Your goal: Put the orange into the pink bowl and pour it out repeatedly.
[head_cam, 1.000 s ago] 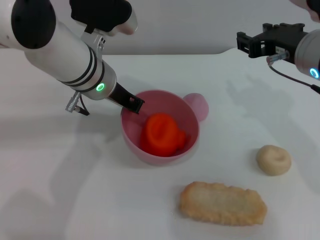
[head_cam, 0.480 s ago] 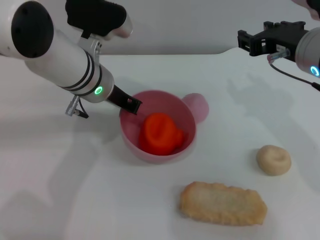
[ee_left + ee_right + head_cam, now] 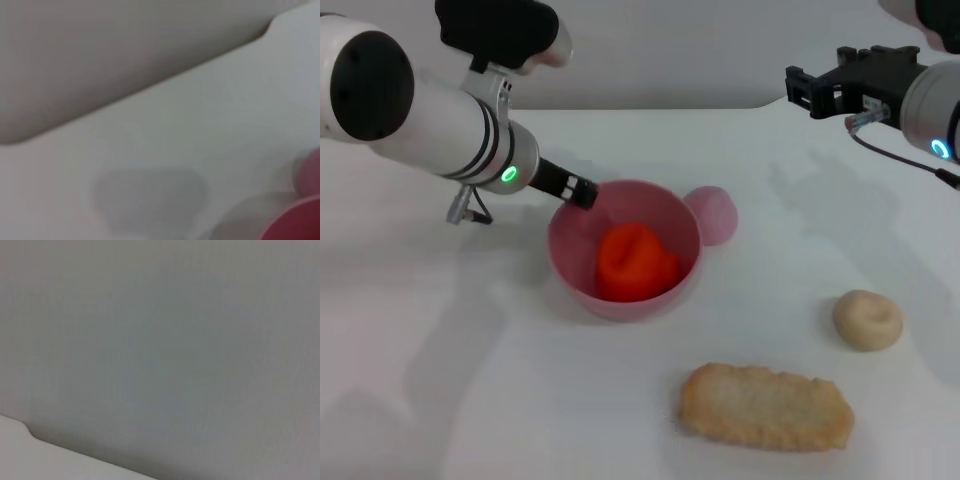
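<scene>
Head view: left claw (image 3: 578,191) pinching pink bowl (image 3: 570,262) rim, orange (image 3: 635,262) inside; wrist view shows only bowl edge.

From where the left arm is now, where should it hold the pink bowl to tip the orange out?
Probably the rim nearest the left gripper, already at that edge. The pink bowl sits upright with a thin open lip, good for pinching, and the orange lies toward the opposite wall, leaving that side free. The small pink dome crowds the far rim.
</scene>
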{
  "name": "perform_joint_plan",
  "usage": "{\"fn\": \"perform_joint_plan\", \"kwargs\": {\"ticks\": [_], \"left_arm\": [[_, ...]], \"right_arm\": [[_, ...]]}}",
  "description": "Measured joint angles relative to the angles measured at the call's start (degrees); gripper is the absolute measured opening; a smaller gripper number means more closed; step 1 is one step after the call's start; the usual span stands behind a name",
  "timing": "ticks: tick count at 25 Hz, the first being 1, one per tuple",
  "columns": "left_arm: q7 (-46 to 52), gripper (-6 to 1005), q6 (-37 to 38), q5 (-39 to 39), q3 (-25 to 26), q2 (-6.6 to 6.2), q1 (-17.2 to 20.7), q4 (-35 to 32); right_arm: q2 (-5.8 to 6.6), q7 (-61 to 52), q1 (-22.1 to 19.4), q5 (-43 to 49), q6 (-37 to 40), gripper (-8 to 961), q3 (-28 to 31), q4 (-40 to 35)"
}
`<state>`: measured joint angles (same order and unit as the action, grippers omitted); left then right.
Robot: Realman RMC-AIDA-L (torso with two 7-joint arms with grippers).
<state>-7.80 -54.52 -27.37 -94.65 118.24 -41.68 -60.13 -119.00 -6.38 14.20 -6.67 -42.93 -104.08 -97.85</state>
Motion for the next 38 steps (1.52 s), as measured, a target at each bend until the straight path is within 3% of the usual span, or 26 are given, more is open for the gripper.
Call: {"fn": "perform_joint_plan", "kwargs": {"ticks": [2, 5, 9, 12, 14, 15, 16, 18, 19, 20, 22, 23, 26, 29, 31, 38], "left_arm": [[-0.01, 222, 0.78, 1.61, 0.21, -0.07, 0.19, -1.11], [0.25, 424, 1.71, 5.79, 0.64, -0.1, 0.68, -4.06], [0.92, 581, 4.9, 12.84, 0.69, -0.12, 3.16, -11.04], [1.33, 674, 9.84, 15.05, 0.71, -0.12, 6.63, -16.71], [1.42, 703, 16.74, 15.72, 0.66, -0.11, 10.42, -20.02], [1.39, 717, 23.17, 16.03, 0.43, -0.09, 13.37, -21.12], [1.34, 731, 29.1, 16.1, 0.06, -0.06, 15.97, -21.48], [1.34, 760, 37.82, 16.05, -0.41, -0.05, 19.74, -21.54], [1.34, 775, 37.82, 16.05, -0.41, -0.05, 19.74, -21.54], [1.46, 789, 44.26, 15.85, -0.67, -0.06, 22.73, -20.88], [1.59, 804, 53.3, 15.44, -1.3, 0.01, 25.85, -17.6], [1.59, 804, 53.3, 15.44, -1.3, 0.01, 25.85, -17.6], [4.82, 805, 69.5, 12.73, -3.54, 0.06, 27.99, -6.9], [5.97, 804, 72.01, 12.14, -3.9, 0.02, 28.07, -4.89], [9.78, 804, 79.73, 11.25, -4.91, -0.05, 27.48, 3.47], [11.8, 805, 84.01, 10.13, -6.7, 0.21, 27.13, 10.64]], "right_arm": [[-0.11, 0.41, -0.37, 0.07, 0.9, 570, -0.03, -0.27], [-0.1, 0.49, -0.57, 0.86, 2.28, 626, -0.05, -0.49], [-0.12, 0.35, -0.9, 4.13, 5.34, 738, -0.04, -0.89], [-0.4, -0.95, -3.48, 7.07, 13.67, 739, 0.77, -1.14], [-0.45, -1.3, -5.71, 7.48, 21.35, 739, 1.88, -0.04], [-0.46, -1.34, -8.26, 7.43, 32.16, 739, 2.84, 2.67], [-0.46, -1.34, -8.26, 7.43, 32.16, 739, 2.84, 2.67], [-0.41, -1.2, -10.72, 7.43, 45.65, 739, 3.23, 7.77], [-0.35, -0.94, -11.58, 7.63, 52.28, 739, 3.28, 10.48], [-0.31, -0.59, -12.21, 7.78, 58.57, 739, 3.32, 14.15], [-0.23, -0.39, -13.05, 7.79, 74.0, 739, 3.57, 22.68], [-0.25, -0.39, -13.28, 7.42, 80.12, 739, 3.76, 26.27], [-0.43, 0.03, -13.93, 3.85, 92.06, 739, 4.24, 33.46], [-0.34, 0.59, -14.07, 0.55, 93.53, 739, 4.48, 37.4], [-0.26, 0.5, -13.88, 0.07, 92.25, 739, 4.68, 40.1], [-0.22, -1.94, -13.64, -2.69, 84.41, 739, 3.96, 42.41]]}}
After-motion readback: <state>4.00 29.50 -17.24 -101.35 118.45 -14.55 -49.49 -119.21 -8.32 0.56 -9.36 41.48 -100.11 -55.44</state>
